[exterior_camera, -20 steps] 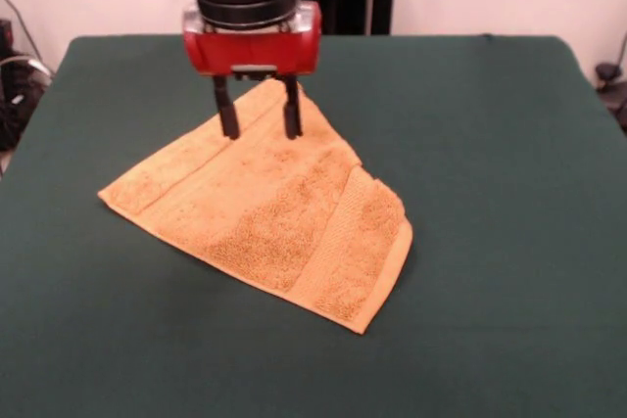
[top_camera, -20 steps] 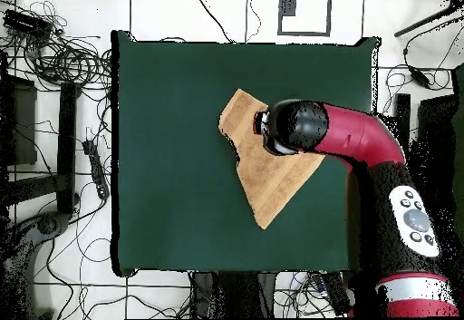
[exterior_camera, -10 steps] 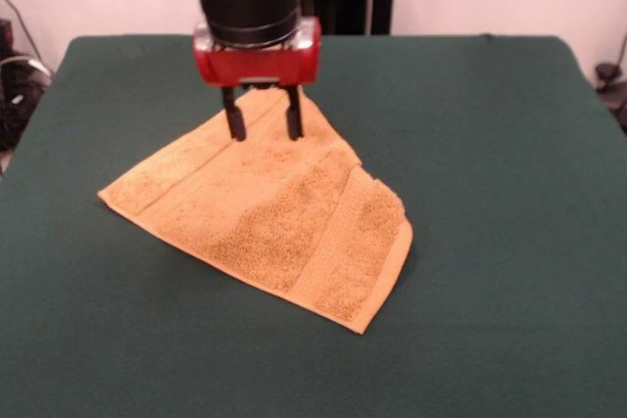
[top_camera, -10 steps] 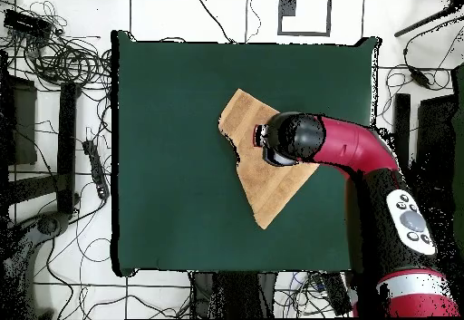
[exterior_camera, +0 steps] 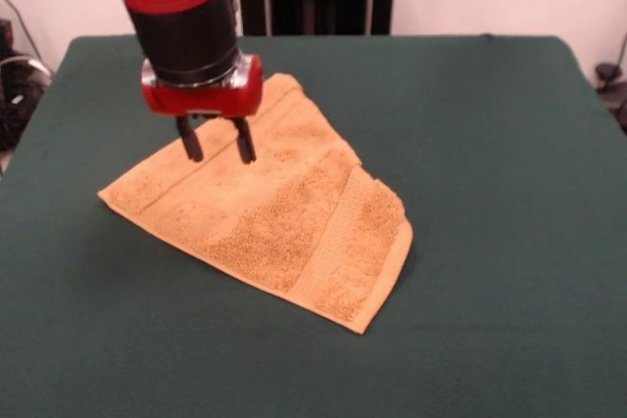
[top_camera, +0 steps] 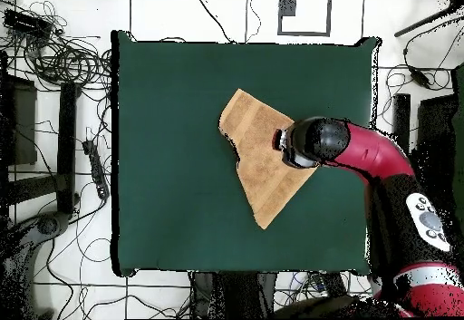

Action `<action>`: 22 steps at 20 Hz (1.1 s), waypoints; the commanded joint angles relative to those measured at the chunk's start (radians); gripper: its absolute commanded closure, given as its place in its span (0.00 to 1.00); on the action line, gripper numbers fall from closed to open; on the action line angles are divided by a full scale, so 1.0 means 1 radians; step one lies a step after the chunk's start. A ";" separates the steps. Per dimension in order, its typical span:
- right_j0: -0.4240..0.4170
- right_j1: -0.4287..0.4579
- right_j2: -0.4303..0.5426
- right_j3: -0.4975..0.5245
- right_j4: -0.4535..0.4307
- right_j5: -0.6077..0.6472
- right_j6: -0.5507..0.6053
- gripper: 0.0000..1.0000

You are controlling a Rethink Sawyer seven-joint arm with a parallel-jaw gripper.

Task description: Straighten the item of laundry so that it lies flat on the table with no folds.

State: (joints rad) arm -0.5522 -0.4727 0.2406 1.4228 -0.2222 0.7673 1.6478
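so, golden-orange terry towel (exterior_camera: 274, 212) lies mid-table on the dark green table cloth (exterior_camera: 509, 193), not flat: roughly triangular outline, one part doubled over onto the rest, fold edge running along the side toward the camera in the front view. flat woven band shows near the right corner there, another near the left edge. gripper (exterior_camera: 216, 152) hangs over the towel's left-rear part, two dark fingers (exterior_camera: 191, 143) pointing down, jaws apart with nothing between them; tips are well above the pile, not touching. front view gives the fingers and the gap; overhead view hides both under the arm's round black wrist (top_camera: 308, 142), shows only that the arm (top_camera: 381, 158) reaches in from the table's right edge and sits over the towel's (top_camera: 258, 149) right side. overhead also shows cables (top_camera: 54, 53) on the floor around the table
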 commanded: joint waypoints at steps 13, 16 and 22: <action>0.063 0.253 0.105 -0.090 -0.103 -0.180 -0.093 0.00; 0.061 0.266 0.108 -0.102 -0.112 -0.175 -0.108 0.00; 0.045 0.275 0.120 -0.120 -0.102 -0.124 -0.128 0.00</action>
State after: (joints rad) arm -0.5352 -0.3329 0.2494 1.3451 -0.2506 0.6969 1.6480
